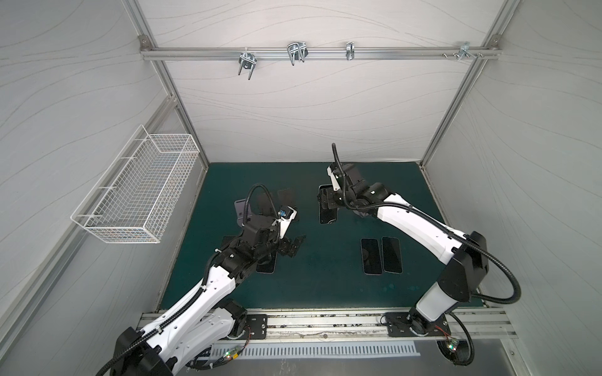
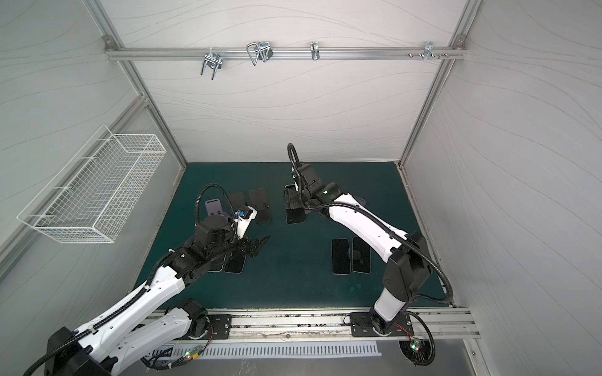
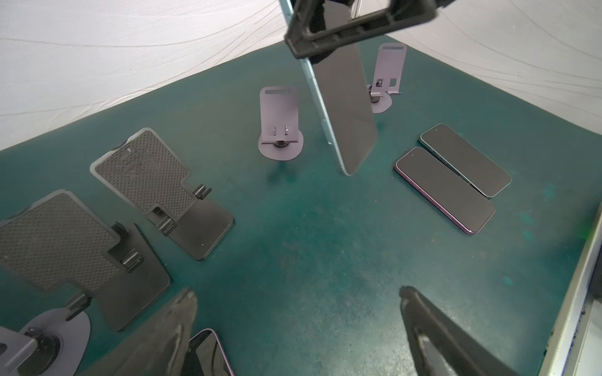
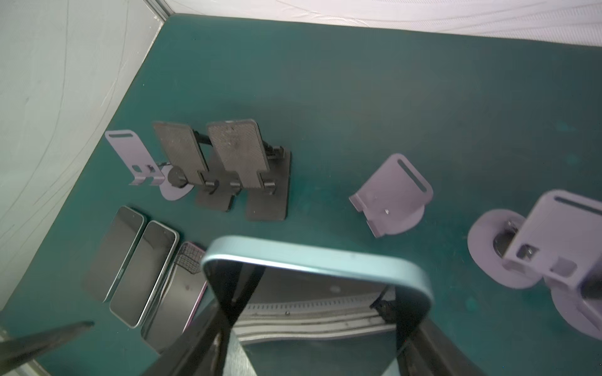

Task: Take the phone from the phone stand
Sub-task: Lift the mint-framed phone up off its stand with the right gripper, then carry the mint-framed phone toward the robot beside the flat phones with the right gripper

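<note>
A slim phone with a pale blue frame and dark screen [image 3: 345,114] is being gripped by its upper end in the right claw [image 1: 326,199], whose black fingers [image 4: 228,293] are being pressed against the phone's two long sides. The phone is being held nearly upright above the dark teal worktop mat [image 3: 309,247], clear of a lilac metal stand with a round base [image 3: 280,120] and of a second lilac stand [image 3: 389,75], both of which are being seen just beyond it from the left wrist camera. The left claw [image 1: 291,247] is being held spread wide and empty, low over the mat on the left of both top views, above a purple-edged phone lying flat [image 3: 208,351]. Two black textured folding stands [image 3: 146,169] are being shown side by side near that claw, and a pair of dark-screened phones [image 3: 444,190] is being shown lying flat, edge to edge, on the mat's right half.
</note>
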### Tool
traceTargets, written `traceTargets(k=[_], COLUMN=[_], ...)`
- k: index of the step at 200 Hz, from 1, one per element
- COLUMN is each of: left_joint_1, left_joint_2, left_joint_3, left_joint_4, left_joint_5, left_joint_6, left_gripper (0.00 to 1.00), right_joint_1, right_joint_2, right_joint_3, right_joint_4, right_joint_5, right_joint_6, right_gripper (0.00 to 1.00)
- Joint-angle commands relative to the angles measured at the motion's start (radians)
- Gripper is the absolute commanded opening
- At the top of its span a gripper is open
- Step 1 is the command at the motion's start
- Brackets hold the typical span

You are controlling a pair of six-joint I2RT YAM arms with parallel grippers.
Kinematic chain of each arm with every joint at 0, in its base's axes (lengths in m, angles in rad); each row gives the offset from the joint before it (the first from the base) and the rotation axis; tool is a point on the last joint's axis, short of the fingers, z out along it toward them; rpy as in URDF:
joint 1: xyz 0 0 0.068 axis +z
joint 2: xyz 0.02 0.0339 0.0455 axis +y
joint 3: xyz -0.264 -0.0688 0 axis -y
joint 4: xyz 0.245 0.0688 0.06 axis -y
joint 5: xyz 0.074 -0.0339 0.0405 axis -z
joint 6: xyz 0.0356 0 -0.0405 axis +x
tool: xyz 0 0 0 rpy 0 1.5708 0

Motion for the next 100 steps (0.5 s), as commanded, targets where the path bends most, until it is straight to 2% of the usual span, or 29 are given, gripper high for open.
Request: traceTargets(k=[1,48,100], left_joint_1=[-0.048,-0.147,-0.209], left_joint_2=[0.015,0.033,0.031], left_joint_3=[0.017,0.007,-0.008], left_joint_4=[0.082,0.101,0.091], left_joint_5=[-0.073,-0.128,-0.125], left_joint_6=[-0.023,-0.058,-0.085], left_gripper=[0.98,0.98,0.98], right_joint_1=[-0.007,-0.013,-0.013], right_joint_2=[-0.086,-0.182,-0.253], right_joint_3=[-0.037,-0.134,-0.224], right_joint_4=[-0.025,-0.064,-0.109], right_joint_5=[-0.017,-0.017,0.010], right_joint_6=[0.019,0.049,0.103], right_gripper=[0.39,0.37,0.38])
